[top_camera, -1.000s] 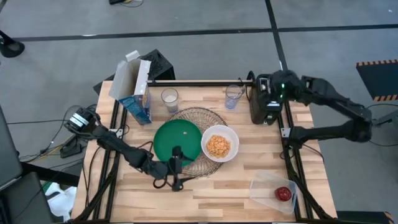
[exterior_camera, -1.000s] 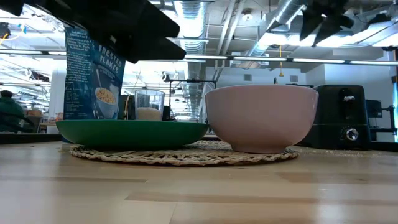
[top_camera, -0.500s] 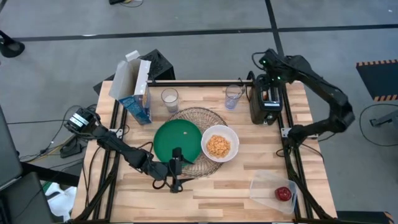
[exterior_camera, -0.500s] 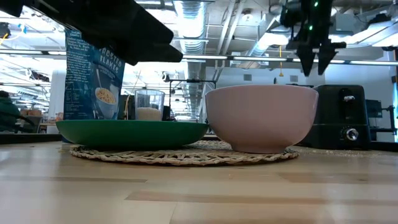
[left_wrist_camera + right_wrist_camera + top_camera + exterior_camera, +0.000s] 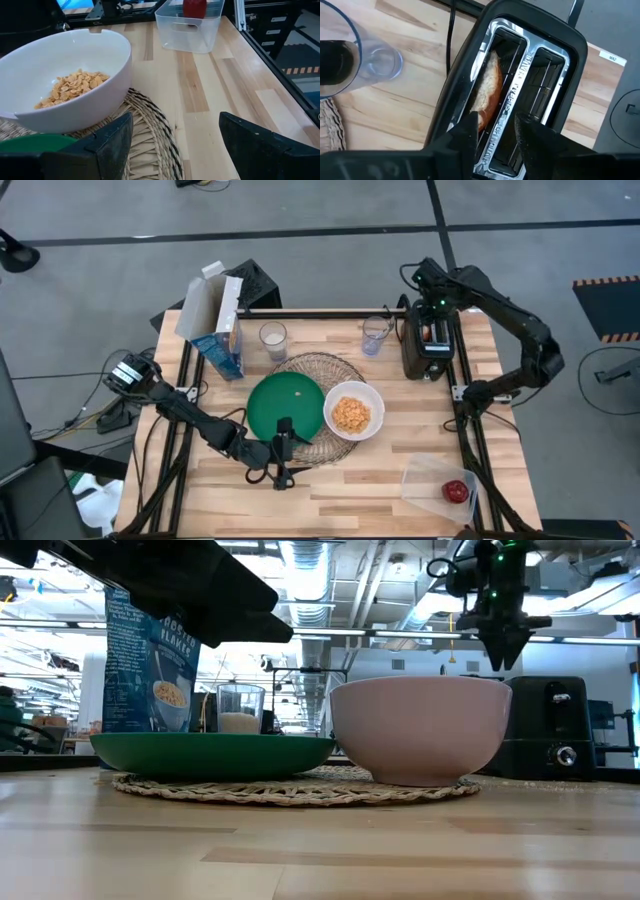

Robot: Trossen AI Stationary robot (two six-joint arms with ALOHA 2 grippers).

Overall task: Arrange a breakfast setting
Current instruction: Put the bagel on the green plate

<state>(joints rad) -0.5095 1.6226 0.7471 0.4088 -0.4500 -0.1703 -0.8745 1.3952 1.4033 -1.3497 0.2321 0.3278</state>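
Note:
A round straw mat (image 5: 335, 370) lies mid-table. On it rest a green plate (image 5: 285, 405) and a white bowl (image 5: 352, 395) of orange cereal (image 5: 351, 415). A glass of milk (image 5: 273, 338) and an empty clear glass (image 5: 376, 333) stand behind the mat. The pale bagel (image 5: 485, 92) stands in a slot of the black toaster (image 5: 425, 352). My right gripper (image 5: 492, 132) is open, pointing down just above that slot (image 5: 432, 308). My left gripper (image 5: 175, 145) is open and empty over the mat's near edge (image 5: 283, 452). The red apple (image 5: 456, 490) lies in the clear tub (image 5: 430, 477). No spoon shows.
A blue cereal box (image 5: 215, 325) stands at the far left, beside the milk glass. The toaster stands at the table's far right edge, with the empty glass close to its left. The tub sits at the near right corner. Bare wood lies between mat and tub.
My right arm has drawn in from its stretched pose. Its gripper has turned to point nearly straight down and come down over the toaster's slot. My left arm has kept still.

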